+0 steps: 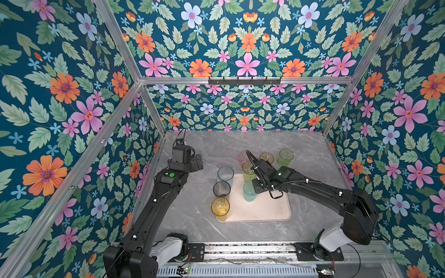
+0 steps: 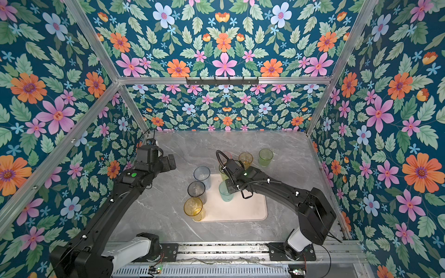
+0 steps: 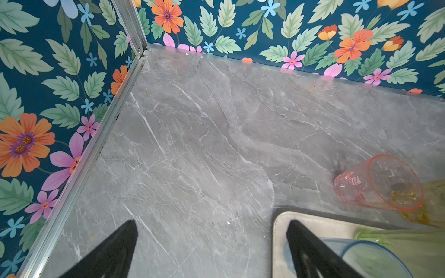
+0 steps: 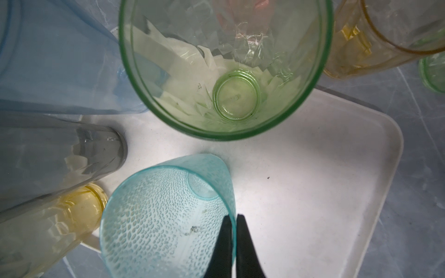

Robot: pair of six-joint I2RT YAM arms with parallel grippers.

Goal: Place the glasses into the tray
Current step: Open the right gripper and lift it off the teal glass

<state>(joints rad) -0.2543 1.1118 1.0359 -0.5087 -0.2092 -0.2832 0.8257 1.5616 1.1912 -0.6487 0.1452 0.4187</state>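
The right tool is clamped on the rim of the teal glass, one finger inside the wall and one outside. The glass hangs over the middle of the tray, base down; whether the base touches the tray cannot be told. In both top views the tray lies on the grey desk between the two arms. A blue glass, a grey glass and a yellow glass stand in a row along its left edge, and a tall green glass stands at its far edge, near the teal one. On the desk beyond the tray stand a pink glass, an amber glass and a short green glass. The left tool is empty, its fingers wide apart above the desk beside the tray's far left corner.
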